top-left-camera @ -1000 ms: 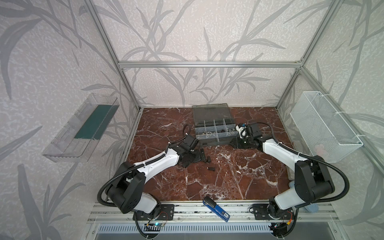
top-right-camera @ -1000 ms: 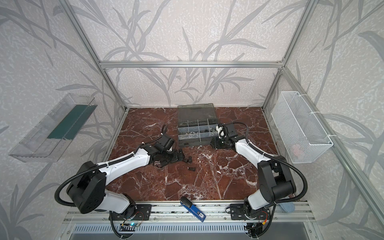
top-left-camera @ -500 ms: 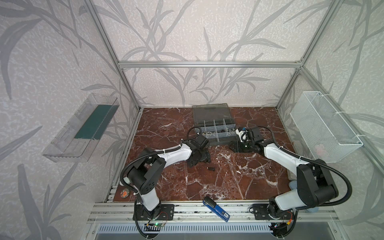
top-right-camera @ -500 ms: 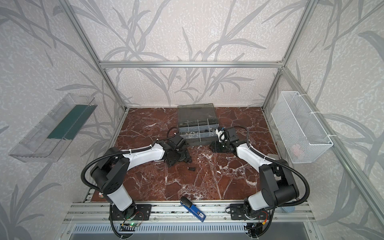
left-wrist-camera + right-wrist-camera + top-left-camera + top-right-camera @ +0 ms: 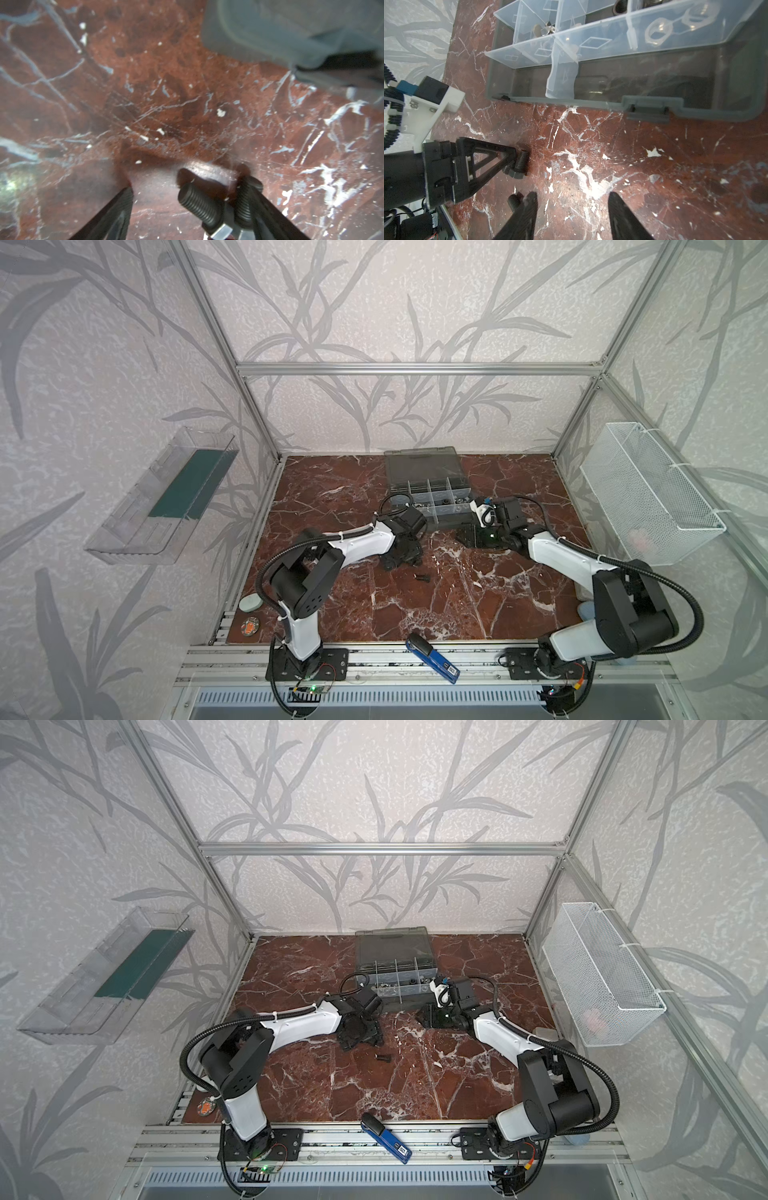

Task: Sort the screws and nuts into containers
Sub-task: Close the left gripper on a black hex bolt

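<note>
While between left jaws, screws (image 5: pixel 198 204)

- Screws (image 5: pixel 200 204), left wrist view: blurred at close range, heads partly cut off by the picture's edge.
- Organiser case (image 5: pixel 291 31), same view: blurred, only a corner in frame.
- Screw (image 5: pixel 513 202), right wrist view: largely hidden behind a finger (image 5: pixel 525 216) of the right gripper (image 5: pixel 572 195).
- Cell contents (image 5: pixel 446 502), both top views: too small to sort by kind.
- Pink thing (image 5: pixel 640 537) in wire basket (image 5: pixel 602 489): blurred by mesh, kind unclear.
</note>
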Robot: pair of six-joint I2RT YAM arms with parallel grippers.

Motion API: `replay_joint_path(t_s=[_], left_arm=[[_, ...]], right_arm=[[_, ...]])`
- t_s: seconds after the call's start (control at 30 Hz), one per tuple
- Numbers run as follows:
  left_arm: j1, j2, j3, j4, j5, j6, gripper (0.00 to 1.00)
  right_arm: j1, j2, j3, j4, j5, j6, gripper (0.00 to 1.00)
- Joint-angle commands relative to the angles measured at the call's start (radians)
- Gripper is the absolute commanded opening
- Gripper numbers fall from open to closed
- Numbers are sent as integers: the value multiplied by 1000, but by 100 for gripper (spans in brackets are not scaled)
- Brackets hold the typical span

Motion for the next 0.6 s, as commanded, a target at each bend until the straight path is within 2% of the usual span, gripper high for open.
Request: replay_joint_path(t_s=[0.0, 0.37, 0.57], left_arm=[[-17, 18, 13, -55, -37, -27, 81], [-22, 54, -1, -10, -2, -30, 61], [-23, 62, 2, -9, 7, -21, 55]], right_arm=[[-1, -10, -16, 37, -36, 16, 56], [-1, -8, -34, 55, -39, 27, 56], [-1, -2, -41, 57, -36, 28, 56]])
